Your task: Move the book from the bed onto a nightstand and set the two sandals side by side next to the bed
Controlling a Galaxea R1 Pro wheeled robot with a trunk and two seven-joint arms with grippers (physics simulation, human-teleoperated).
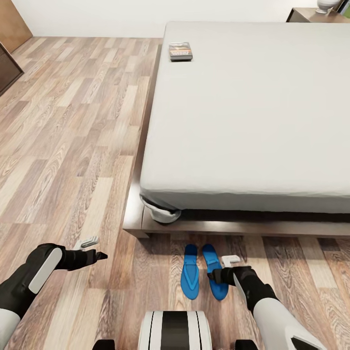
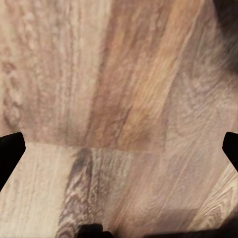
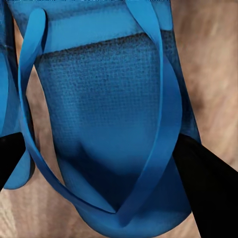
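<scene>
The book point(image 1: 181, 51) lies on the bed point(image 1: 253, 112) near its far left edge. At the far right stands the nightstand point(image 1: 304, 15), with a white lamp base point(image 1: 324, 6) on it. The two sandals point(image 1: 189, 278) point(image 1: 215, 274) lie side by side on the floor at the foot of the bed frame. Directly over the right sandal point(image 3: 109, 124) is my right gripper point(image 1: 213, 277), open, with a black finger point(image 3: 206, 188) on either side of the sole. The other sandal point(image 3: 4, 89) lies right beside it. My left gripper point(image 1: 100, 255) hangs open over bare floor, holding nothing.
Wood-plank floor point(image 1: 68, 146) stretches along the bed's left side. A dark brown cabinet point(image 1: 7, 63) stands at the far left wall. The bed's dark frame corner point(image 1: 138, 226) juts out near the sandals. My base point(image 1: 175, 330) is at the near edge.
</scene>
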